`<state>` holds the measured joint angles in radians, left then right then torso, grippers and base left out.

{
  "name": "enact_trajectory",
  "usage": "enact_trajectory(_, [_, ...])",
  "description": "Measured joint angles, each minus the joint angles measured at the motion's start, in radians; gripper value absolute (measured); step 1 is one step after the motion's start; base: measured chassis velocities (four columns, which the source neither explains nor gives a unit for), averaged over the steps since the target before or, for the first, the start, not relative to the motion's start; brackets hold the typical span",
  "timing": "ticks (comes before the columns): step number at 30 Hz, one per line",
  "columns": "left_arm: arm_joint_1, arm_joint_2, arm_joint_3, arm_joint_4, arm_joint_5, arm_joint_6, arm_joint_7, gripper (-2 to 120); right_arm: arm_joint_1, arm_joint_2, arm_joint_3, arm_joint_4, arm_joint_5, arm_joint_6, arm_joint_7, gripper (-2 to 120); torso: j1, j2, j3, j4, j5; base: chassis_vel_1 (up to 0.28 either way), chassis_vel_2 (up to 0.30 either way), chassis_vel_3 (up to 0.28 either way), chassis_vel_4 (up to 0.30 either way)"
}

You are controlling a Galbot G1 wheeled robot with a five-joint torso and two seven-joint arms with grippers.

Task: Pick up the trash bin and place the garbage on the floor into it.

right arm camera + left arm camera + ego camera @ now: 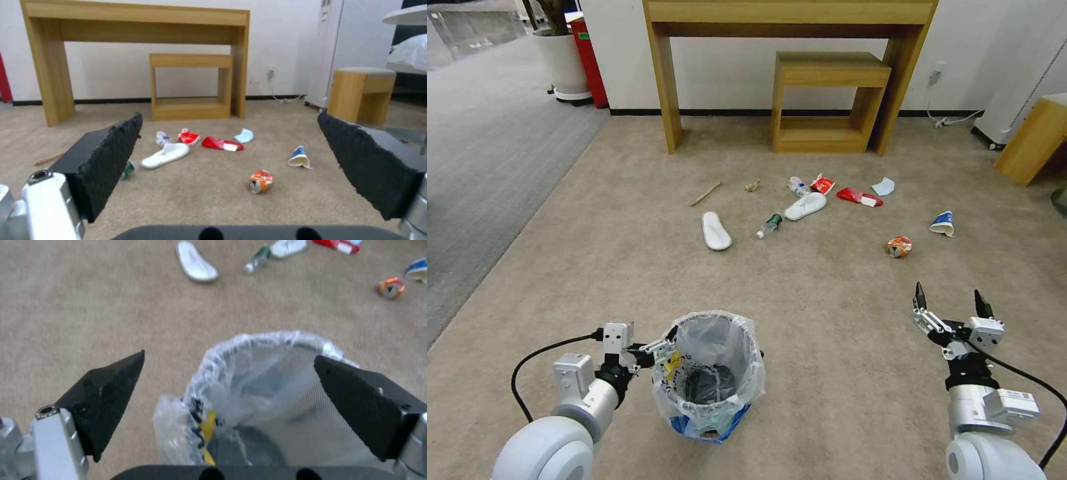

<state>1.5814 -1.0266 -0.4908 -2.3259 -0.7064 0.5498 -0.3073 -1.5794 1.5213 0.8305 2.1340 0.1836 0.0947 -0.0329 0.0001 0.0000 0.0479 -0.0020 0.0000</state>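
Standing on the beige carpet close in front of the robot, the trash bin is a round black mesh basket lined with a crinkled clear bag, blue showing near its base. The left gripper is at the bin's left rim, its fingers spread wide in the left wrist view, with the bagged rim lying between them; whether either finger touches the bag cannot be told. The right gripper hovers above bare carpet to the right of the bin, well apart from it, its two fingers spread and holding nothing.

Farther ahead, the garbage is scattered across the carpet before a wooden table and a smaller wooden stool set against the wall. From the robot's left to right lie a wooden stick, a white slipper, a green-labelled plastic bottle, a second white slipper, a clear crumpled bottle, a red wrapper, a longer red wrapper, and a light-blue mask. Nearer the robot on the right lie a crushed orange can and a blue-and-white paper cup tipped on its side.
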Motion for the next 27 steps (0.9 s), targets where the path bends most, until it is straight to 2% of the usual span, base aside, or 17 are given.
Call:
enact_trajectory(5, [-0.005, 0.017, 0.013, 0.012, -0.013, 0.014, -0.019, 100, -0.002, 0.002, 0.002, 0.000, -0.001, -0.001, 0.001, 100, 0.000, 0.000, 0.000, 0.0000, 0.0000, 0.000, 0.000, 0.000, 0.000])
enact_trajectory(12, [0.001, 0.034, 0.035, 0.015, -0.051, 0.050, -0.083, 100, -0.007, 0.003, 0.005, 0.008, -0.001, -0.001, 0.002, 100, 0.000, 0.000, 0.000, 0.0000, 0.0000, 0.000, 0.000, 0.000, 0.000])
enact_trajectory(27, [0.004, 0.053, 0.067, 0.014, -0.109, 0.088, -0.143, 100, -0.012, -0.008, 0.010, 0.016, 0.002, -0.002, 0.003, 100, 0.000, 0.000, 0.000, 0.0000, 0.0000, 0.000, 0.000, 0.000, 0.000])
